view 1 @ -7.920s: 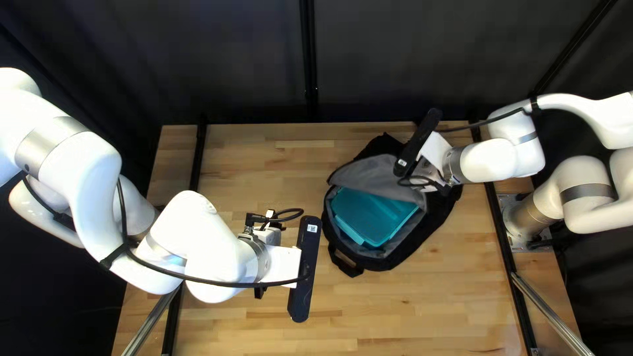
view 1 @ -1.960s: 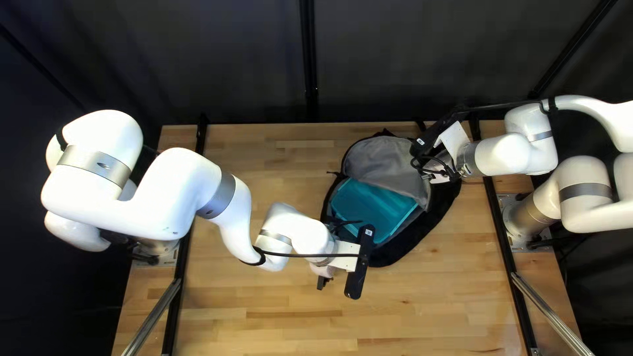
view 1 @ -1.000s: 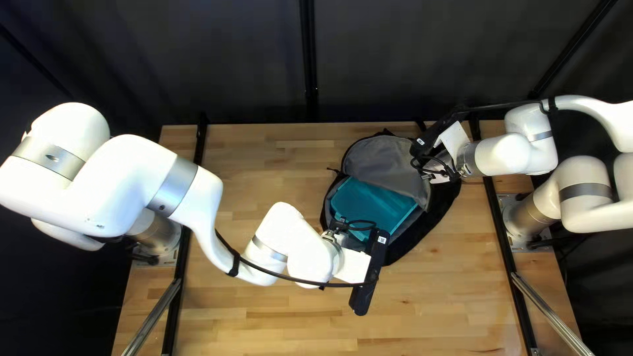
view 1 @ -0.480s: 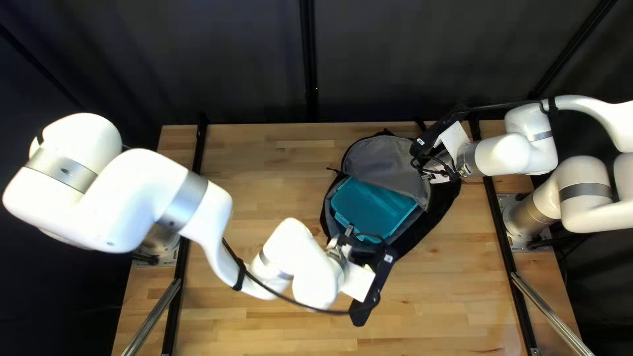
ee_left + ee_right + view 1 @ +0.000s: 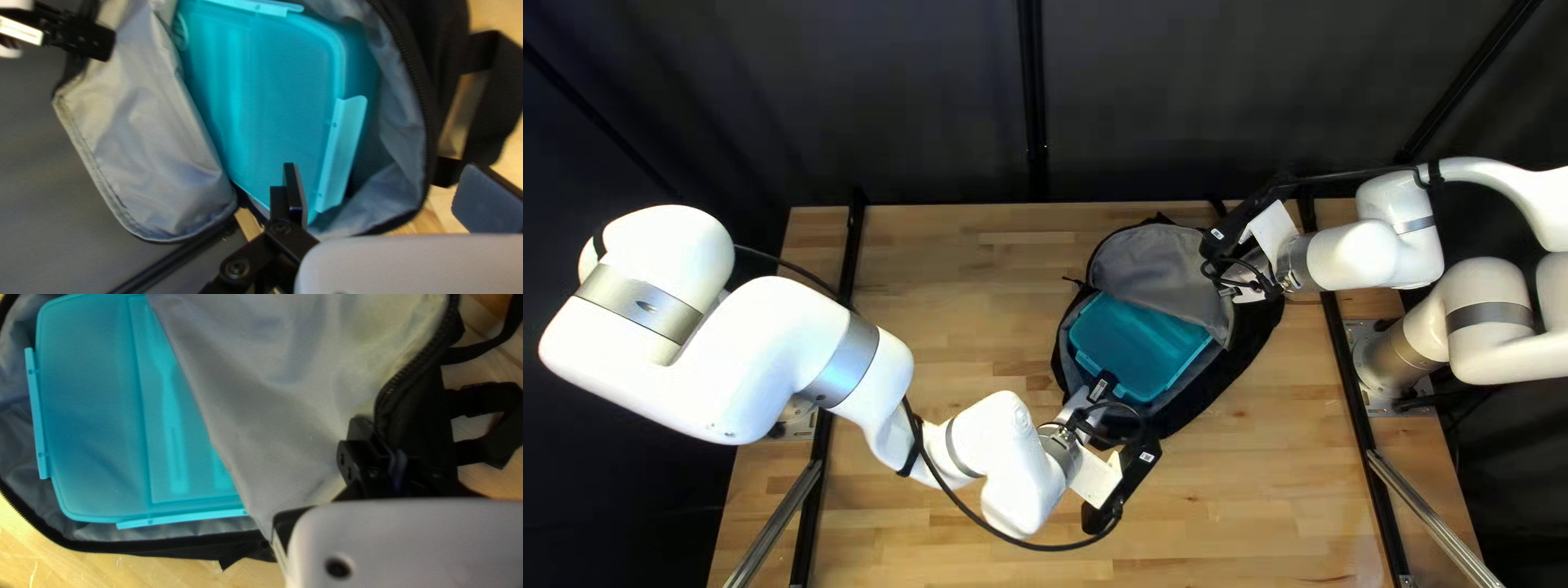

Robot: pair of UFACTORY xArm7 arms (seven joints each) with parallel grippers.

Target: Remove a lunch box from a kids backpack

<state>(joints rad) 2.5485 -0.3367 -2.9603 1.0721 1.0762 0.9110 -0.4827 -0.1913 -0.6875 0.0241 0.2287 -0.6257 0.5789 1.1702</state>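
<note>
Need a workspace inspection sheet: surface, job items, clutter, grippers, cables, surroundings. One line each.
Surface: wooden table, light planks; backpack lies on it.
Backpack: black, grey lining, open, flap folded partly over the contents.
Lunch box: teal, lid closed, inside the backpack.
Clutter: nothing seen.
Left gripper: open, at the backpack's near edge; lunch box not gripped.
Right gripper: shut on the flap's zippered edge.
Cables: left arm's cable bows out below its wrist; right arm's cable runs along the arm.
Surroundings: dark curtain behind; black rails along the table's left and right sides; no person seen.
</note>
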